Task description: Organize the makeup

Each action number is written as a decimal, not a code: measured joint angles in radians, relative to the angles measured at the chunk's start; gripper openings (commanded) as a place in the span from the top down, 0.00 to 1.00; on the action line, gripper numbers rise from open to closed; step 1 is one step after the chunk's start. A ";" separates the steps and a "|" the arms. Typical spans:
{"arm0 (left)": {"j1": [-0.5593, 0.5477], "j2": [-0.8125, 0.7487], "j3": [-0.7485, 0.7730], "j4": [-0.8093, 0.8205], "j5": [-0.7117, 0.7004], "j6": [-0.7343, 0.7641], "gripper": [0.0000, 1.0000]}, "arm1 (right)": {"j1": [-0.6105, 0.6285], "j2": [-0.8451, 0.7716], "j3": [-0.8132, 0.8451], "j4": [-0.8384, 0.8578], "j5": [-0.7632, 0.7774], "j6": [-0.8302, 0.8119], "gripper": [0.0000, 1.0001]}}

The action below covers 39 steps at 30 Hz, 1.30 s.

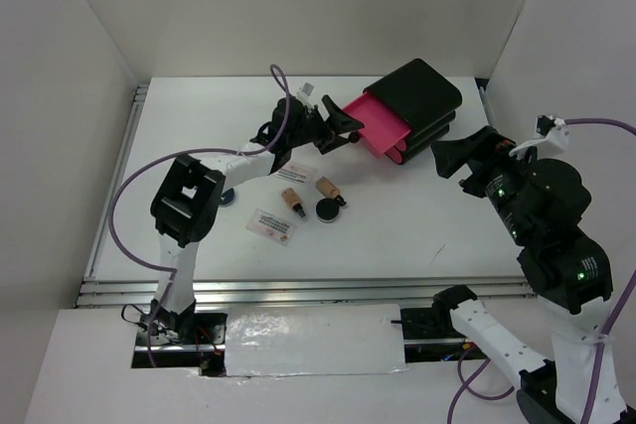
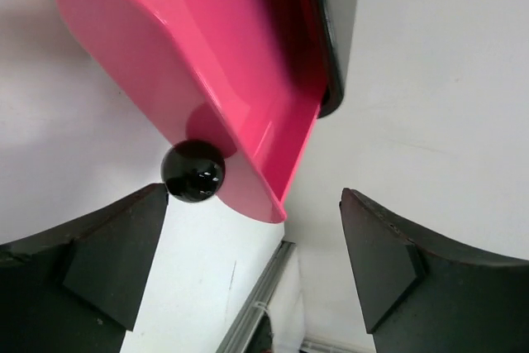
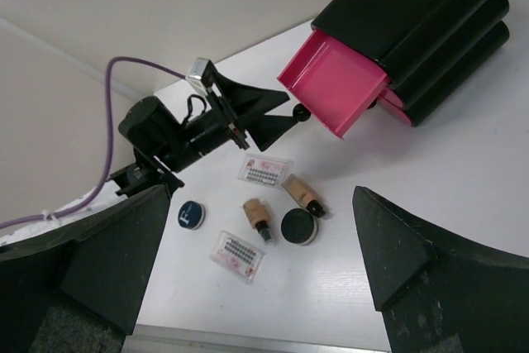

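Makeup scattered on table, print illegible; left gripper, right gripper wide, empty.

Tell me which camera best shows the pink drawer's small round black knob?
Left wrist: the knob sits close, large and unobstructed. Right wrist shows only a tiny dot; from the top, the left gripper crowds it.

We count two compacts, two bottles, two sachets, one box with three stacked tiers.
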State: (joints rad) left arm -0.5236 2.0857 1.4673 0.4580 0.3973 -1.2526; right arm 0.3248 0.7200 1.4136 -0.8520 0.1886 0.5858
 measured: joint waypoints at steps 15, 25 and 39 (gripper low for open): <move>0.049 -0.330 0.014 -0.585 -0.274 0.232 0.01 | 0.007 0.188 -0.021 0.032 -0.226 -0.095 0.00; 0.224 -0.471 0.095 -1.337 -0.683 0.248 0.01 | 0.373 0.689 0.061 0.044 -0.249 -0.301 0.00; 0.398 -0.782 -0.130 -1.642 -0.842 0.328 0.01 | 0.634 1.314 0.341 0.084 -0.225 -0.511 0.01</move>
State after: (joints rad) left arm -0.1257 1.3041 1.3369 -1.1839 -0.4450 -0.9245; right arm 0.9585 2.0342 1.7542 -0.7681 -0.0364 0.0746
